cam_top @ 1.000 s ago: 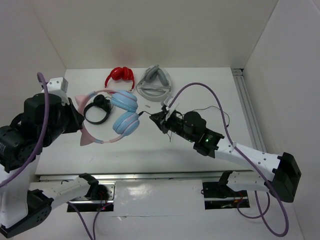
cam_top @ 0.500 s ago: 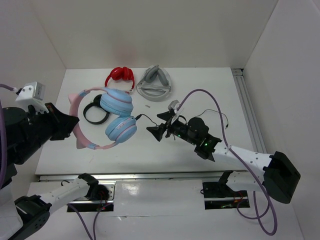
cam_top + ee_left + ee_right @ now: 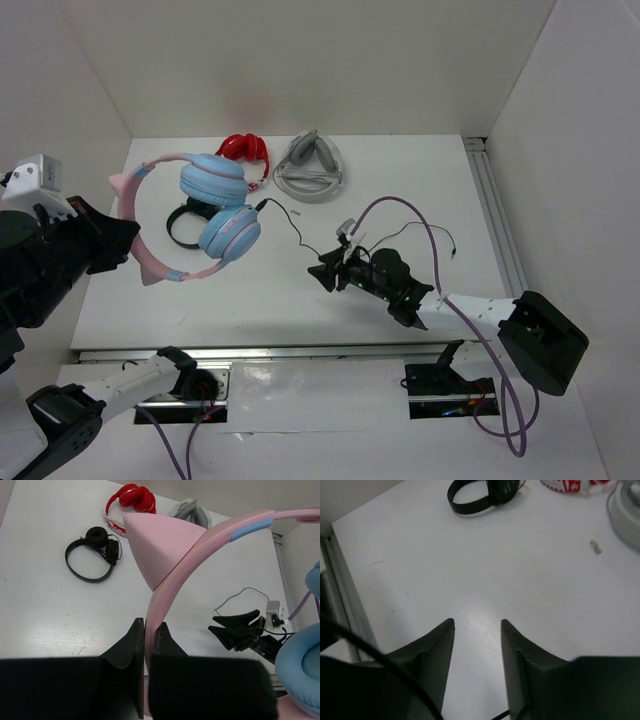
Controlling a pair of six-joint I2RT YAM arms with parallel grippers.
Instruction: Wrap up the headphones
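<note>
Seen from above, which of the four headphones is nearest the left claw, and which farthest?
1. Blue-and-pink headphones, gripped by the left claw.
2. Black headphones, just right of it.
3. Red headphones, at the back.
4. Grey headphones, right of the red.

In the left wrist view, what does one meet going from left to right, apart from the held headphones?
From the left: black headphones → red headphones → grey headphones → right end effector.

the headphones (image 3: 167, 555) look like smooth matt plastic, the table (image 3: 50, 610) matt and faintly scuffed.
</note>
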